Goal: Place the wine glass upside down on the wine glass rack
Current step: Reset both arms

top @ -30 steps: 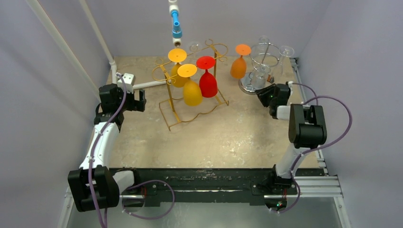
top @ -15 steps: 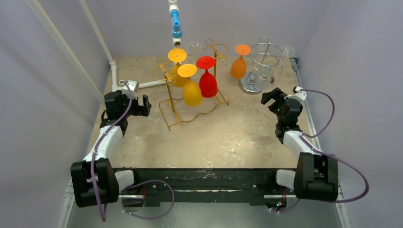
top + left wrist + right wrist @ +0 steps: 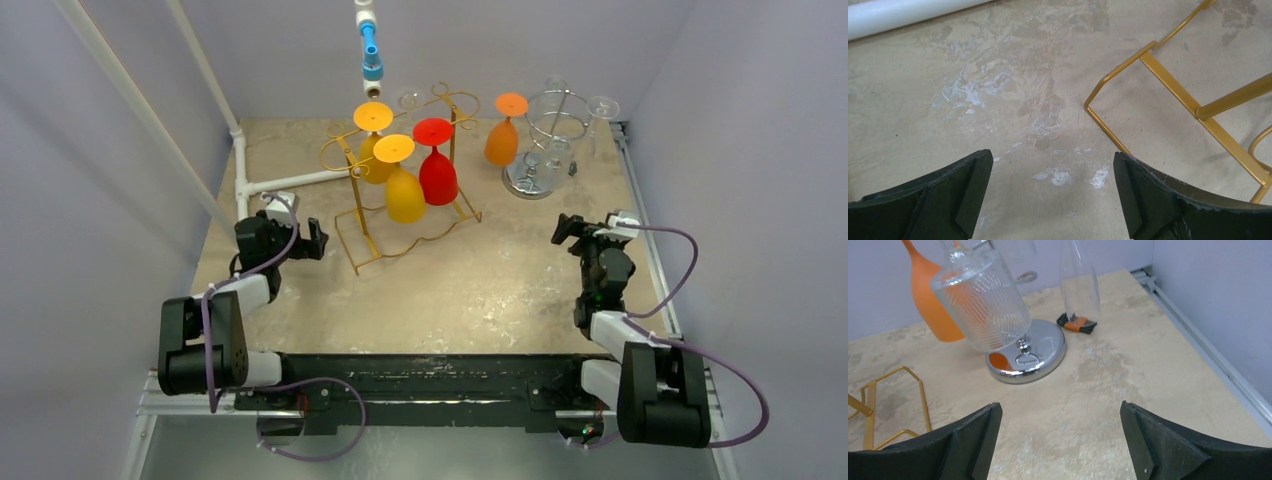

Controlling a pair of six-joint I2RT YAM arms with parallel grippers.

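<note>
While the left gripper and right gripper both hang spread and empty, the ribbed wine glass is bowl-down on the chrome rack.

Right jaws stand wide apart, pinching nothing; the glass lies ahead of them and off to their left, stem up, long axis near upright with a slight lean; whether its rim touches the base, I cannot tell; looks placed, I'd judge; right arm is plainly the nearer one; left jaws, also wide, look down beside the gold rack, well apart from the glass; bare table lies straight ahead of the right jaws, plenty of room; an orange glass crowds the far left, a rail closes the right.
</note>
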